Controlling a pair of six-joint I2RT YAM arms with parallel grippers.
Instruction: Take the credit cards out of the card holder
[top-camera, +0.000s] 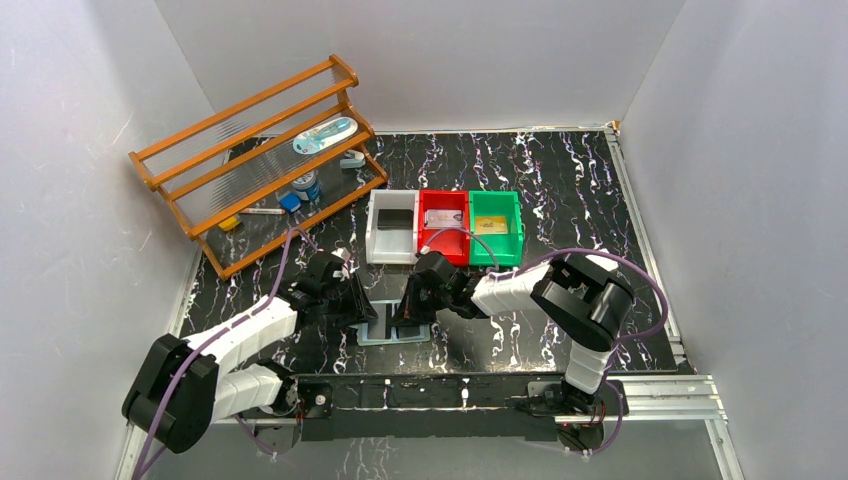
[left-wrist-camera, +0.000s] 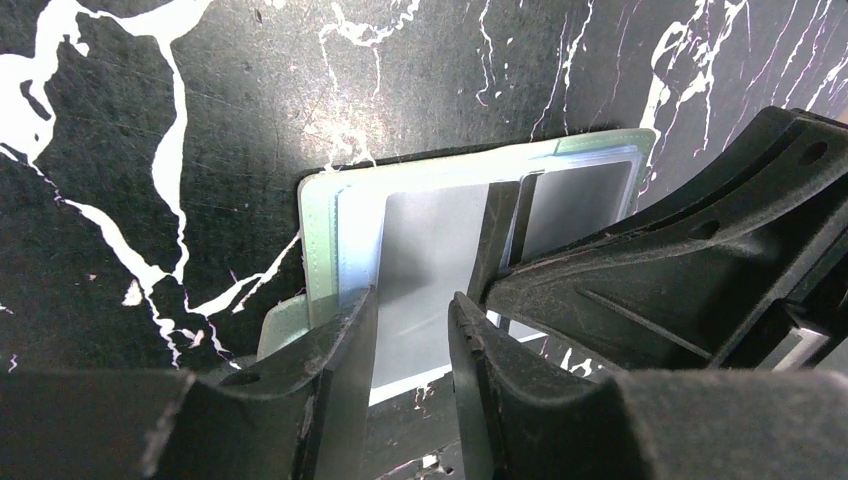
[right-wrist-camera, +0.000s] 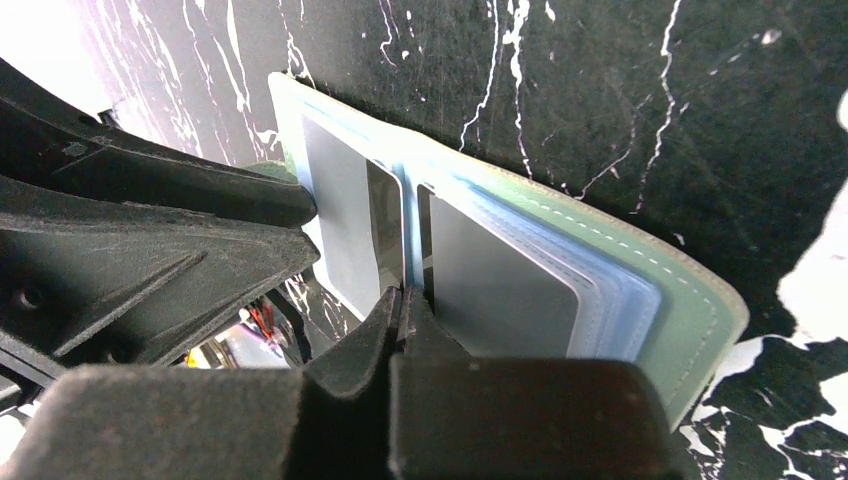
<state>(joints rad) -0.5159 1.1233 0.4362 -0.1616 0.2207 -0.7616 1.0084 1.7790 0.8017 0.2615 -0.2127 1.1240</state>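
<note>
- The card holder (top-camera: 395, 327) lies spread open and flat on the black marbled worktop (top-camera: 560, 180), near the front edge and between the two arms. Its clear pockets face up.
- The left claw (top-camera: 357, 306) hangs over the holder's left half. In the left wrist view its fingers (left-wrist-camera: 345, 350) stand a narrow gap apart, with the grey pocket face showing between them. Nothing can be seen gripped.
- The right claw (top-camera: 414, 306) reaches the holder from the other side. In the right wrist view its two fingers (right-wrist-camera: 385, 320) are pressed together, and their tips sit on the centre fold between the two pocket stacks.
- The two claws are close together over the holder, almost tip to tip.
- Whether the grey panels in the pockets are cards cannot be told.
- Behind the holder three bins stand in a row, touching. The white bin (top-camera: 378, 240) holds a dark card (top-camera: 397, 217), the red bin (top-camera: 446, 250) a pale card (top-camera: 443, 217), and the green bin (top-camera: 514, 235) a yellowish card (top-camera: 490, 223).
- A wooden rack (top-camera: 250, 105) with small items stands at the back left, well apart from the holder.
</note>
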